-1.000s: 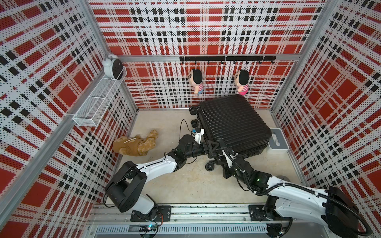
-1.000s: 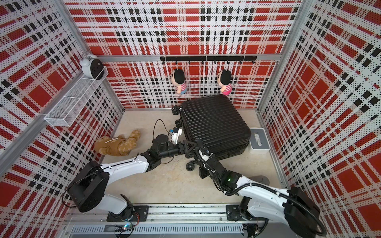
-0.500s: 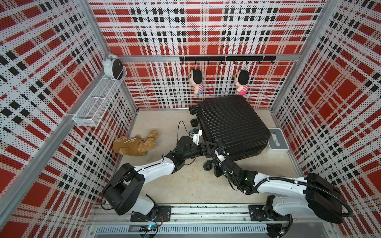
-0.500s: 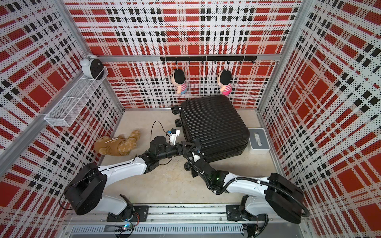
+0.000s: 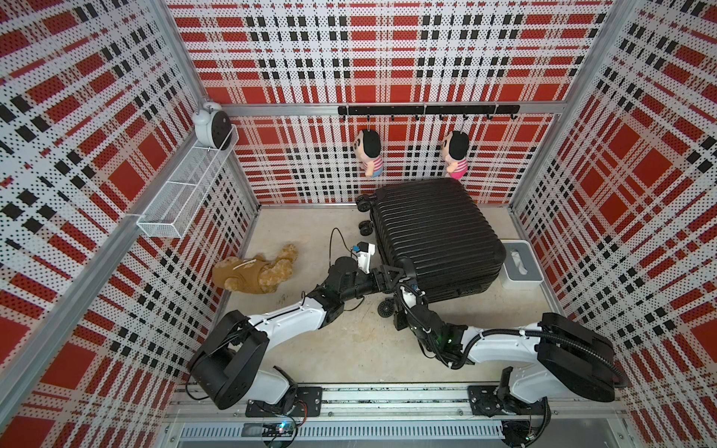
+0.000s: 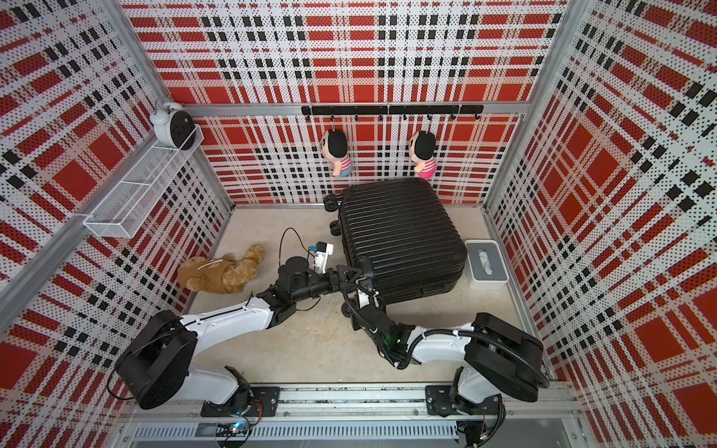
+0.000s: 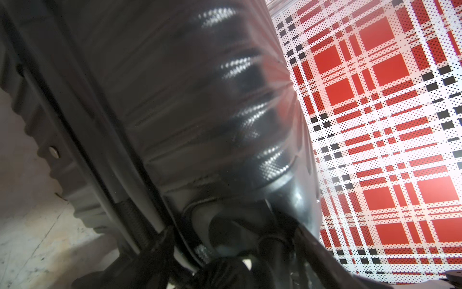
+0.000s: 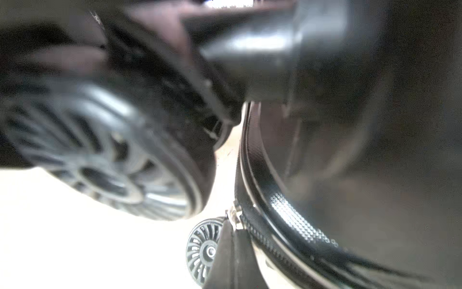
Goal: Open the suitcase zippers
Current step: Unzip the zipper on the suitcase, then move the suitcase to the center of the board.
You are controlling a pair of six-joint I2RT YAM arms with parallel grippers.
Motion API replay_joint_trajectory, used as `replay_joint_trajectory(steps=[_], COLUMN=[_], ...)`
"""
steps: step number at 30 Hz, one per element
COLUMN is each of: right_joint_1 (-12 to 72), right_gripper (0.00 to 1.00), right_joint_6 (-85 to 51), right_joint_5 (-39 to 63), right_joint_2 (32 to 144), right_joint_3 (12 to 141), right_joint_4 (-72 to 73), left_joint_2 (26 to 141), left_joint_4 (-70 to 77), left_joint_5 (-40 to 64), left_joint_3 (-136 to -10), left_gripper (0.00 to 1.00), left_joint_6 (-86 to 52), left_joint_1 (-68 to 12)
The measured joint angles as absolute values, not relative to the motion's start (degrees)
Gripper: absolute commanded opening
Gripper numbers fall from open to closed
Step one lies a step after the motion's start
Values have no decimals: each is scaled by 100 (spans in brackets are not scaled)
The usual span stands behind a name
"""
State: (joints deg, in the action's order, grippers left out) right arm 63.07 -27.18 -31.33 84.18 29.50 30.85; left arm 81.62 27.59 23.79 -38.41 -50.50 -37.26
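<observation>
Nearest, the right pincer (image 8: 231, 235) is clenched on the slider of the zippers (image 8: 262, 240), beside a wheel (image 5: 385, 309). Just beyond, the left pincer (image 5: 403, 271) grasps the near-left corner of the suitcase (image 5: 438, 236), jaws wide, one finger on top. The suitcase lies flat on the worktop (image 5: 349, 349), its far end near the back wall, below two hanging dolls (image 5: 370, 155).

I get sharp, evenly lit top views, their walls (image 5: 77, 155) bowing at the edges. The right wrist view is blurred, its floor (image 8: 75, 237) blown white. Glare patches dot the suitcase (image 7: 200, 112).
</observation>
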Motion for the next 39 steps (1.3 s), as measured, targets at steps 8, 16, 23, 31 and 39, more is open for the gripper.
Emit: replay_joint_trajectory(steps=[8, 16, 23, 31, 39], right_joint_1=[6311, 6329, 6370, 6558, 6619], right_gripper=[1, 15, 33, 54, 67], right_joint_6=[-2733, -2738, -2698, -2768, -3000], right_joint_5=[-3186, -3022, -2497, -1164, -373], right_joint_2=[8877, 9153, 9290, 9321, 8427], right_joint_3=[3052, 3336, 3638, 3852, 3273], right_joint_4=[3671, 3809, 3745, 3970, 3256], left_joint_2=[8034, 7688, 7057, 6121, 5518], left_joint_4=[2733, 2668, 2460, 1859, 1186], left_joint_5=[2460, 2567, 2659, 2508, 2196], left_joint_3=[-3719, -3479, -3203, -3164, -3164], left_gripper=[76, 76, 77, 80, 83], left_joint_6=[-5048, -5057, -5072, -4963, -4875], left_joint_1=[-3599, -3382, -3009, -2700, -2563])
